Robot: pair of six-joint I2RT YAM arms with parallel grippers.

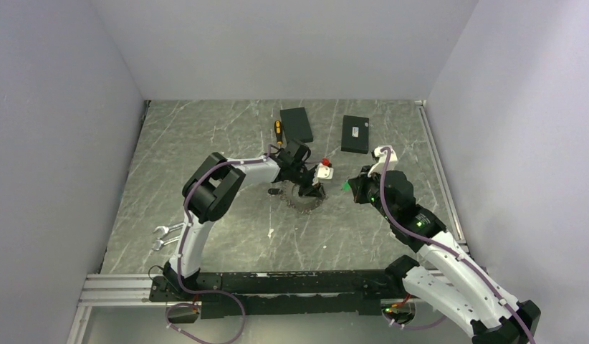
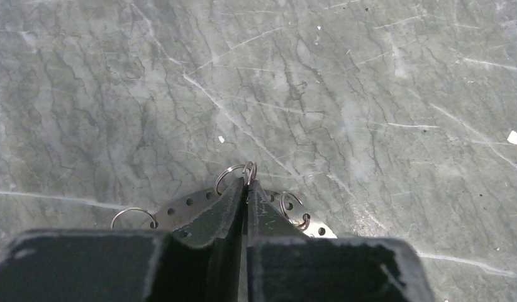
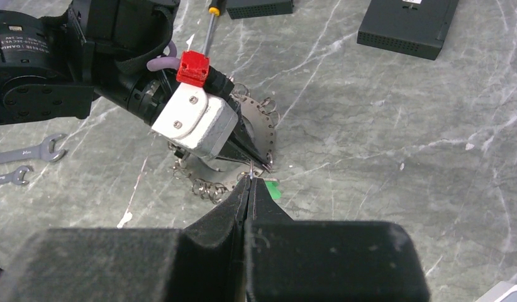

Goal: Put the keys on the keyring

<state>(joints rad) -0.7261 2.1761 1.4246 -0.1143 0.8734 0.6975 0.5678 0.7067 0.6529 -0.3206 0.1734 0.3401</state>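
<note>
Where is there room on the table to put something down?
Bare table lies left, between the spanners and screwdriver, and near, between the keyring and arm bases. The middle is crowded: left gripper and right gripper meet there.

Desk (image 1: pixel 206 136): grey-green marbled top, pale veins, scattered white flecks. Upper centre of the top view: left black box (image 1: pixel 297 123) and right black box (image 1: pixel 355 134), both flat, set apart. Screwdriver (image 1: pixel 278 132), yellow-and-black handle, lies just beside the left box. Lower left: upper spanner (image 1: pixel 170 229) and lower spanner (image 1: pixel 168 241), silver, side by side. Centre: keyring (image 1: pixel 304 198), a perforated disc fringed with small rings. A green scrap (image 1: pixel 346 186) lies to its right.
</note>
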